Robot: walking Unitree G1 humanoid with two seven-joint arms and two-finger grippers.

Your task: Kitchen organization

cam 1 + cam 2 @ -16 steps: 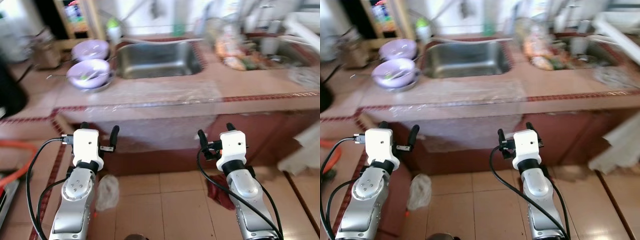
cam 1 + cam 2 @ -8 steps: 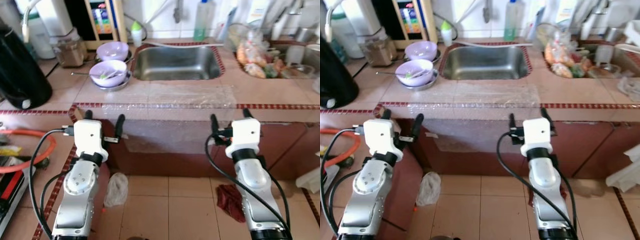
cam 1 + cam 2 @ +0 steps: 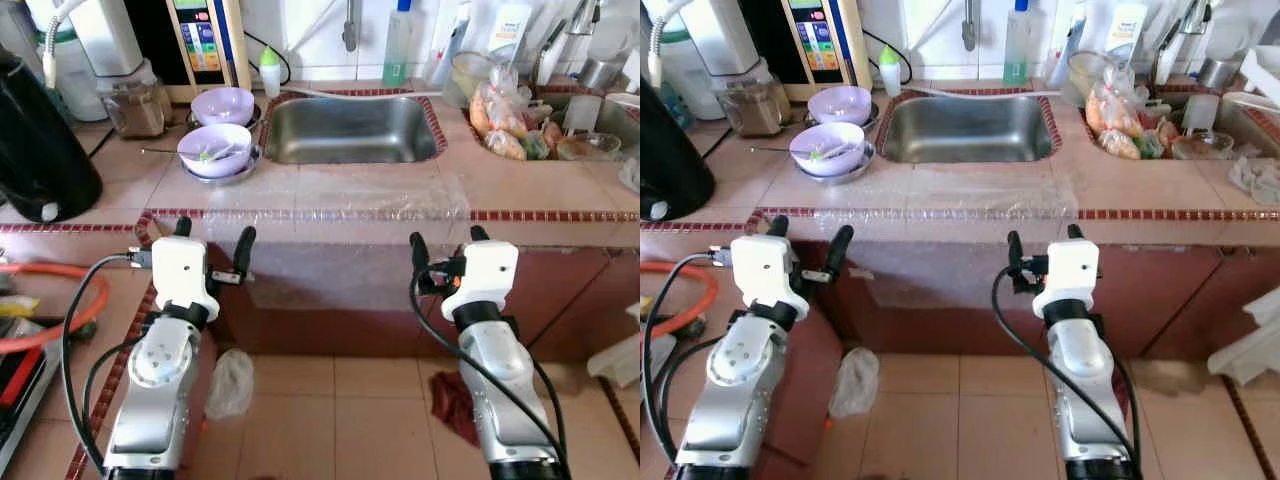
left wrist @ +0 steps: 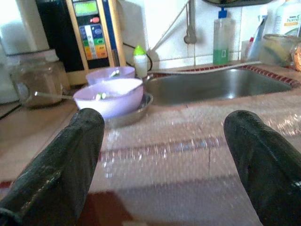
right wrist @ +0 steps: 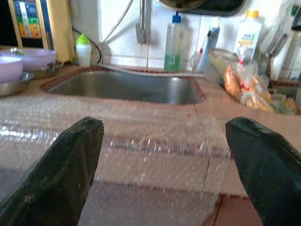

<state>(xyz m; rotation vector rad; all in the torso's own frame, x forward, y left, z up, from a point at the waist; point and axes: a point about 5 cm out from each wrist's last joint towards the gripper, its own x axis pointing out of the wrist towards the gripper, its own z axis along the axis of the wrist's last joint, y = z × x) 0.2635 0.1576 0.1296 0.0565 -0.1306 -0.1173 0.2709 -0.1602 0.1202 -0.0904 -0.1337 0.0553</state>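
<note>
Gleaming lilac bowls (image 3: pixel 214 150) beside sink (image 3: pixel 350 128)

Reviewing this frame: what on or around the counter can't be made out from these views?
- Front purple bowl: something greenish lies inside; too small to identify in the eye views, blurred in the left wrist view.
- Bagged food right of the sink: the plastic hides what it is.
- Black appliance: cut off by the left edge.
- Back purple bowl: contents too small to see.
- Bubble wrap over the counter edge blurs the fine detail of the tiles beneath.
</note>
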